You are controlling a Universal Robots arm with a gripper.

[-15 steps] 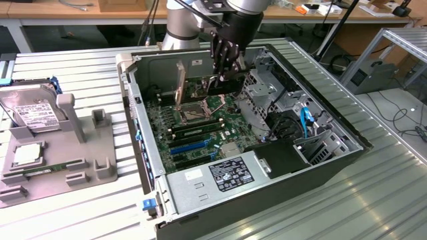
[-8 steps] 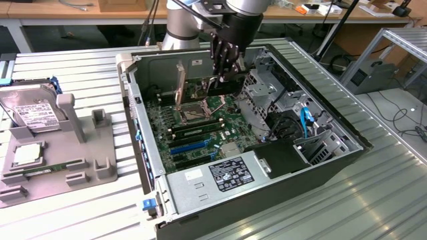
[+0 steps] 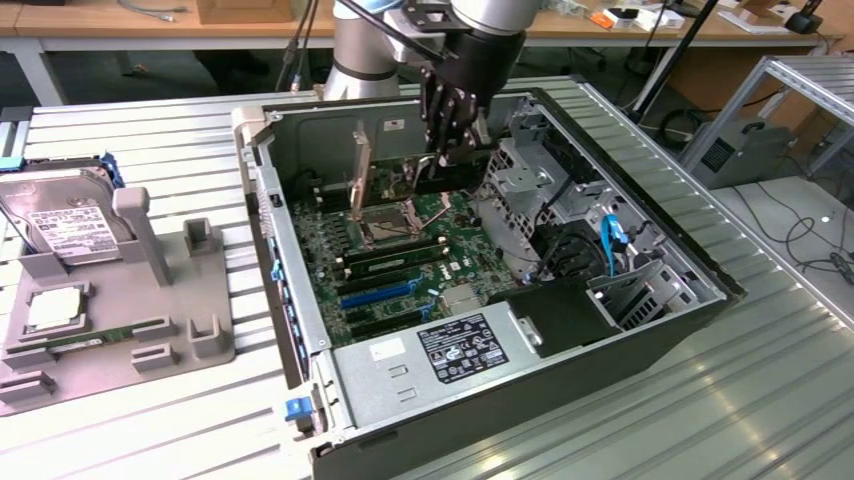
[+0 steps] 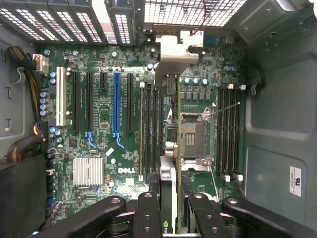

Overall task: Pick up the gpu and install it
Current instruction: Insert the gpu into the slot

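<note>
The gpu [image 3: 447, 178] is a thin dark card, and it hangs upright inside the open computer case [image 3: 694, 265] above the green motherboard [image 3: 400, 260]. My gripper [image 3: 447, 150] is shut on its upper edge. In the wrist view the gpu [image 4: 171, 114] shows edge-on, with its silver bracket [image 4: 173, 49] toward the case's slotted rear wall. The gripper [image 4: 169, 201] pinches it between black fingers [image 4: 147, 210]. The card hovers over the memory slots, between the CPU socket [image 4: 193, 136] and the blue expansion slot [image 4: 117, 104].
A grey fixture tray [image 3: 200, 330] at the exterior view's left holds a silver hard drive [image 3: 60, 225], a square chip [image 3: 54, 305] and a green memory stick [image 3: 74, 347]. The drive cage [image 3: 534, 180], blue cable [image 3: 614, 245] and power supply [image 3: 441, 350] crowd the case.
</note>
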